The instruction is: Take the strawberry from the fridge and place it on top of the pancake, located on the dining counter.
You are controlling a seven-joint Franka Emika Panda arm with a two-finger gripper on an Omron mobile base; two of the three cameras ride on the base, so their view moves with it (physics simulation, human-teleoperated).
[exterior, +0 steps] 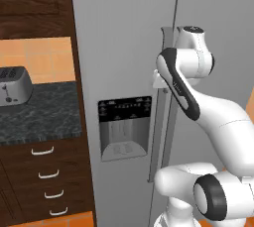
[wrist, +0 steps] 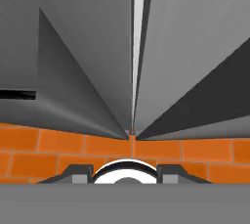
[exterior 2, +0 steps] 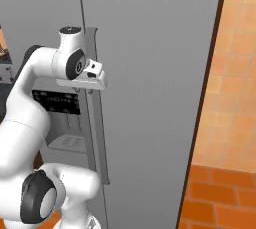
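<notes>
At fridge (exterior: pixel 124 47) handles: jaws open; dark counter (exterior: pixel 39 114) left, orange floor (exterior 2: pixel 220 198).

My arm (exterior: pixel 198 107) reaches up against the fridge (exterior: pixel 124 47), wrist at its long handles (exterior: pixel 161 137), right of the black dispenser (exterior: pixel 124 127). Left of the fridge, a toaster (exterior: pixel 14 86) sits on the dark counter (exterior: pixel 44 117).

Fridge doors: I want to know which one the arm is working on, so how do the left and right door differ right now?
The left door carries a black-panelled dispenser; the right door is plain. The gripper sits at the handles by the centre seam. Both doors are light grey, tall and shut.
</notes>
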